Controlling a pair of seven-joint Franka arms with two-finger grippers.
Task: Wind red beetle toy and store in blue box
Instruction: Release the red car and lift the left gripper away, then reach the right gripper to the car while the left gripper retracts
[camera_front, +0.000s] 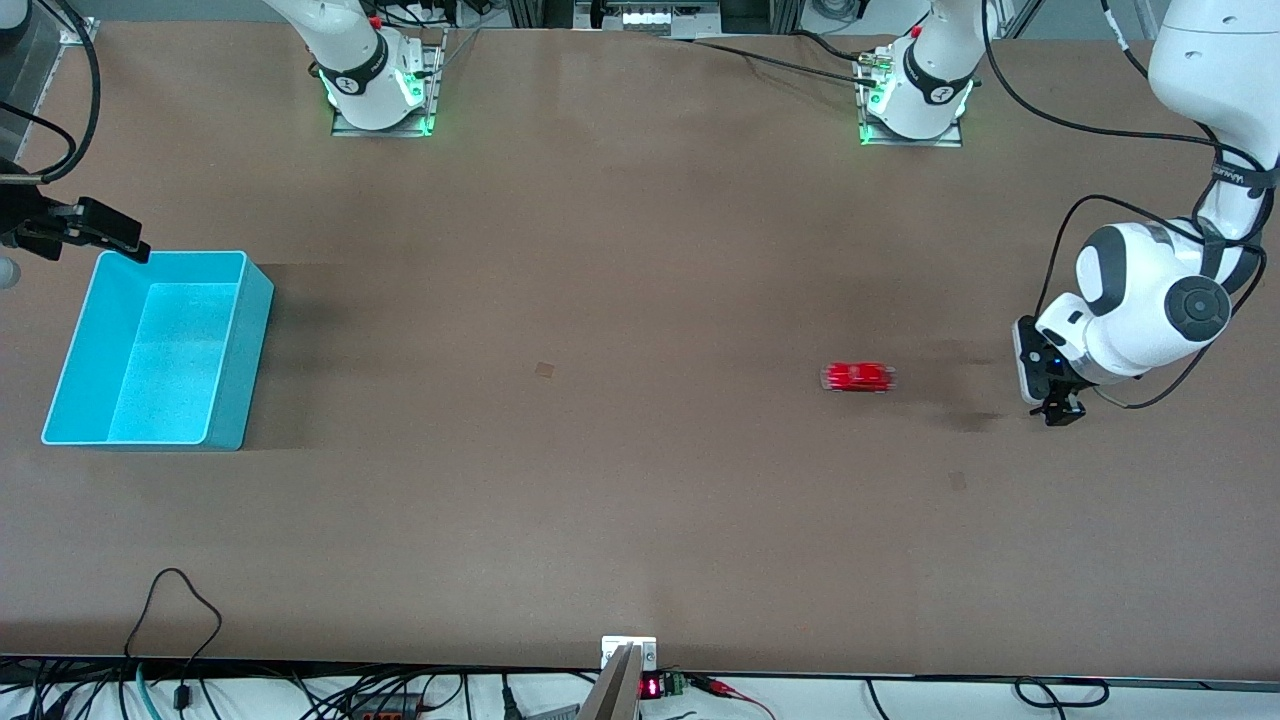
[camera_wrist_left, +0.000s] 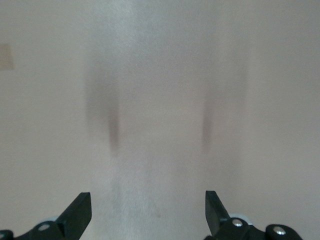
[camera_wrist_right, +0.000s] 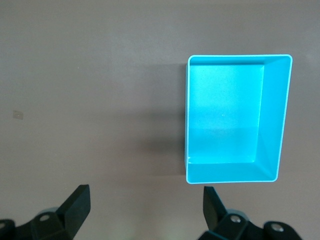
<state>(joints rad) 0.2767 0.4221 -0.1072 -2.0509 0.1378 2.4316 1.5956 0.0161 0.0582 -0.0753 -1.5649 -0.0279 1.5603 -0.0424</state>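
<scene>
While the red beetle toy (camera_front: 858, 377) sits blurred on the brown table (camera_front: 600, 250) toward the left arm's end, details indistinct, the left gripper (camera_front: 1062, 411) hovers beside it, fingers spread. Right gripper (camera_wrist_right: 145, 207), released, hangs partly cropped by the empty blue box (camera_front: 160, 350).

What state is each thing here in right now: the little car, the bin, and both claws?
red beetle toy: on its wheels on the table, untouched.
blue box: upright, open, nothing inside.
left gripper: open, over bare table near the toy.
right gripper: open, waiting by the box.
</scene>
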